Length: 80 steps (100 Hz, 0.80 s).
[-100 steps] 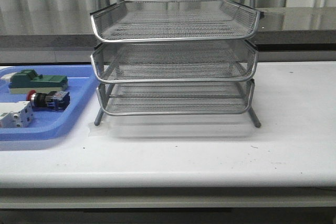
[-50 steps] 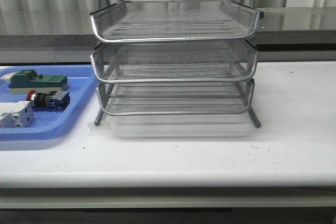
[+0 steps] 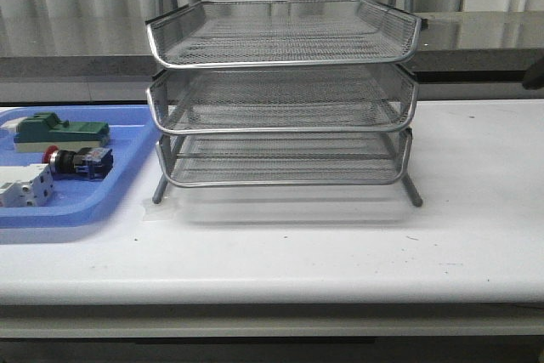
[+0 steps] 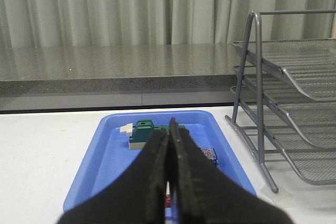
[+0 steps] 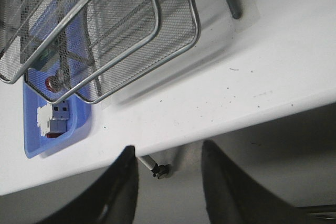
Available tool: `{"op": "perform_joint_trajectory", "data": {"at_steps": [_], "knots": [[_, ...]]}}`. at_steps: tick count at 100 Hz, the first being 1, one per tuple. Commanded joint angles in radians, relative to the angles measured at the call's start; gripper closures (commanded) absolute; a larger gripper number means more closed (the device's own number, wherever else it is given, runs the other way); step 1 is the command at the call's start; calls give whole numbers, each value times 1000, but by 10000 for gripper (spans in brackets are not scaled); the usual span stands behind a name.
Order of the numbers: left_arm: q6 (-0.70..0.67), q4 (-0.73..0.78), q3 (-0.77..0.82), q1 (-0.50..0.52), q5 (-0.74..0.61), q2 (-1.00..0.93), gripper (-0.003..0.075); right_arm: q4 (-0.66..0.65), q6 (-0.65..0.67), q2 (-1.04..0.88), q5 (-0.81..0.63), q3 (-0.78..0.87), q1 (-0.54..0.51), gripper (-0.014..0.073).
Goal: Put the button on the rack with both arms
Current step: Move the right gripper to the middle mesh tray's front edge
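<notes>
Red-headed push-button switch [image 3: 78, 161] lying in the flat blue plastic tray [image 3: 102, 206], left of the three-tier silver wire-mesh rack [image 3: 285, 95]. Left gripper [image 4: 169, 145] pressed closed, empty; right gripper [image 5: 168, 174] spread, empty. Best opened before descending squarely over the black-and-blue body.

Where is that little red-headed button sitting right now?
In the front view the button lies on its side in the blue tray at the table's left, between the green block and the white terminal block, left of the rack.
</notes>
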Motion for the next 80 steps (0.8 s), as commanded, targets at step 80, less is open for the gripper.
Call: {"op": "perform_joint_trajectory", "data": {"at_steps": [80], "knots": [[-4,0,46,3,-76,-30,740,891,-933,531,88,-185,1,266]]}}
